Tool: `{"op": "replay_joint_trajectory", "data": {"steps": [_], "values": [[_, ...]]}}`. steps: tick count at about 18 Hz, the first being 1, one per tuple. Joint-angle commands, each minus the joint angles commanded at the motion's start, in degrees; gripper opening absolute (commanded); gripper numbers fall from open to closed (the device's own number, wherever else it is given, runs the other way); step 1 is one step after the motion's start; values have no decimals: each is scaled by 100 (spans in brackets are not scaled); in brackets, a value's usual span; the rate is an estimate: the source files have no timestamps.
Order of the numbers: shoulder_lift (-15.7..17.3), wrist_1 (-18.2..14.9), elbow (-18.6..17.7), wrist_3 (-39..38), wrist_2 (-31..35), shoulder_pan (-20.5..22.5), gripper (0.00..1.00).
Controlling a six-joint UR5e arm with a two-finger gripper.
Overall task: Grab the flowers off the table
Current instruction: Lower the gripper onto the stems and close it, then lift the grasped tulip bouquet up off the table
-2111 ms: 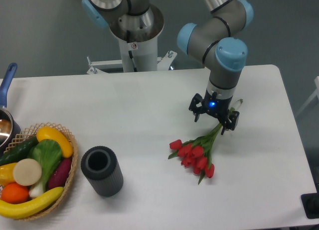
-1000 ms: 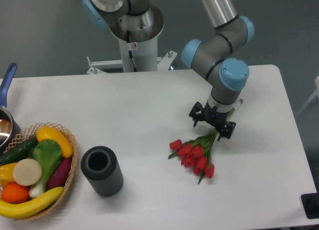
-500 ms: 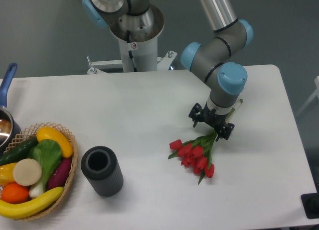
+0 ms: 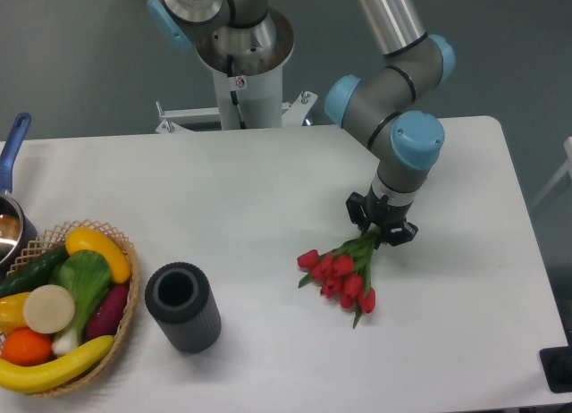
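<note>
The flowers, a bunch of red tulips with green leaves and thin green stems, lie on the white table right of centre, heads toward the front left. My gripper points down over the stem end, its black fingers closed around the stems just behind the leaves. The far ends of the stems are hidden behind the gripper and wrist.
A dark ribbed cylinder stands at the front left of centre. A wicker basket of fruit and vegetables sits at the front left edge, with a blue-handled pot behind it. The robot base is at the back.
The gripper fingers, spread on either side of the stems before, have closed on them. The tulip heads have shifted slightly to the left and back.
</note>
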Motion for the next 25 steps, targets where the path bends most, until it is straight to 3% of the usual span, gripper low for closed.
{"op": "replay_joint_trajectory", "data": {"steps": [4, 10, 14, 21, 25], "values": [[26, 0, 0, -9, -9, 0, 16], [70, 9, 17, 44, -35, 18, 16], [421, 9, 70, 70, -263, 18, 16], [1177, 0, 79, 0, -1957, 184, 18], [1520, 0, 9, -139, -3248, 412, 18]]}}
